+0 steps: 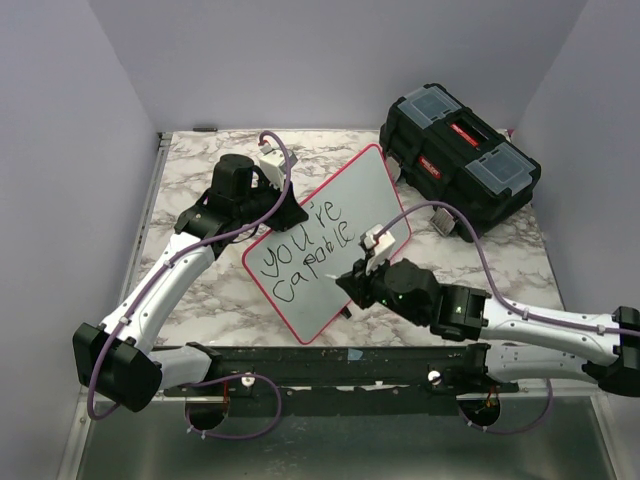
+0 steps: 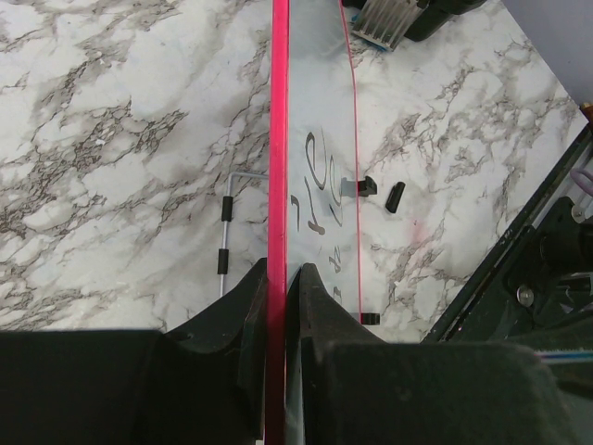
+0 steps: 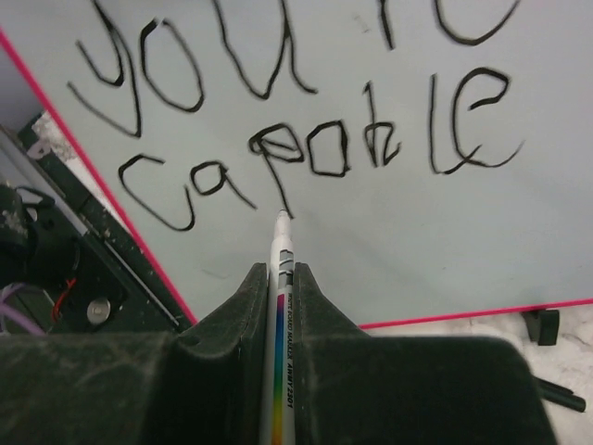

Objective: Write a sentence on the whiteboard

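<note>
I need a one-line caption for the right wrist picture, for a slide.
Right claw holds a marker, tip pointing at "capable" written on the whiteboard.

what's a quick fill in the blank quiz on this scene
On the whiteboard, the sentence fills ____ lines.
The right gripper holds a marker whose tip points just below the word ____.
The left gripper is shut on the ____'s rim.
Missing: two; capable; whiteboard.
</note>
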`<act>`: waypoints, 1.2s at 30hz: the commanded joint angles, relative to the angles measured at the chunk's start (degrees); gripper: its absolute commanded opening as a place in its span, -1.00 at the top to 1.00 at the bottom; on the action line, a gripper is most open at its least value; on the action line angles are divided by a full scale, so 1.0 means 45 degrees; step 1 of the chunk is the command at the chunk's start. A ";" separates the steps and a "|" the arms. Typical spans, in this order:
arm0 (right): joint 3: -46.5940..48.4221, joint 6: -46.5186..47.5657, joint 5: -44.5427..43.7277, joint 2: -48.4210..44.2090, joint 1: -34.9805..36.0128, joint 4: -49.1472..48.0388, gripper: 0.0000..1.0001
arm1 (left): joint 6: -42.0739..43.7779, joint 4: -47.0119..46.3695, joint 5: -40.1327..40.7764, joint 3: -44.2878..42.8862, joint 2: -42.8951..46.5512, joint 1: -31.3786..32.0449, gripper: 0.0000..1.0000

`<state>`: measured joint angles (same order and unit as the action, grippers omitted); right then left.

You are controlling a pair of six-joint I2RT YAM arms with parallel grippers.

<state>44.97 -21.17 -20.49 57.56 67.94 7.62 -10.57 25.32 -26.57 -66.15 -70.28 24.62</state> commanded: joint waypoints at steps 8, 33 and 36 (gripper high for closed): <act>-0.0632 0.1190 -0.6340 0.1036 0.5104 -0.0619 0.99 | 0.1191 0.1209 0.0318 0.0424 -0.0065 0.0268 1.00; -0.1182 0.1953 -0.5310 0.2864 0.5305 -0.3945 0.99 | 0.1255 0.1268 0.0474 0.0392 -0.0105 0.0271 1.00; -0.1195 0.2113 -0.5348 0.2888 0.5307 -0.4177 0.99 | 0.1254 0.1283 0.0474 0.0375 -0.0105 0.0271 1.00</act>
<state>40.53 -13.19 -44.25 70.11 91.44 -7.31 -10.57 25.19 -26.55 -66.15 -70.26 24.77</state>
